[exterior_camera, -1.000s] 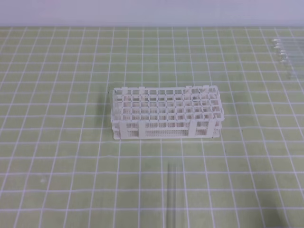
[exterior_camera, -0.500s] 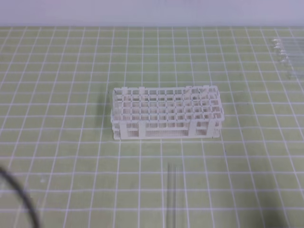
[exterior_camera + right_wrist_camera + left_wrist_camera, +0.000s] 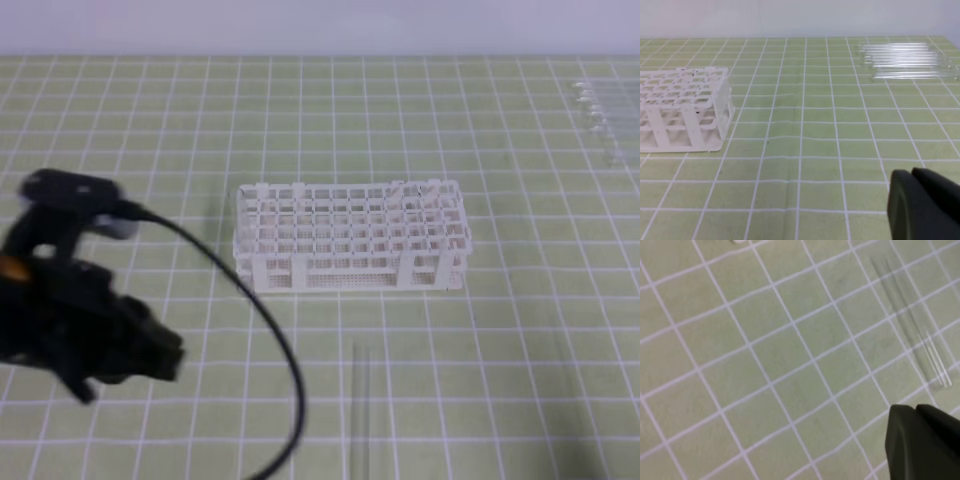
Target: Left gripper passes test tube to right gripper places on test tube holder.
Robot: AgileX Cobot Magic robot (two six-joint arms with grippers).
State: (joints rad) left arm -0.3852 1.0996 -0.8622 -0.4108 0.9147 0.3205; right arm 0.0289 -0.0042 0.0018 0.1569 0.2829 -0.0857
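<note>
Standing empty, test tube holder [image 3: 350, 238], test tube [image 3: 361, 410] lying nearby

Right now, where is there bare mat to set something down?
Free: between the test tube holder and the spare tubes, and behind the holder. Crowded: front left, under the left hand and cable, beside the test tube.

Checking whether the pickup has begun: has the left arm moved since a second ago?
Yes. The left end effector has entered the high view from the lower left, now left of the test tube holder, heading toward the test tube.
</note>
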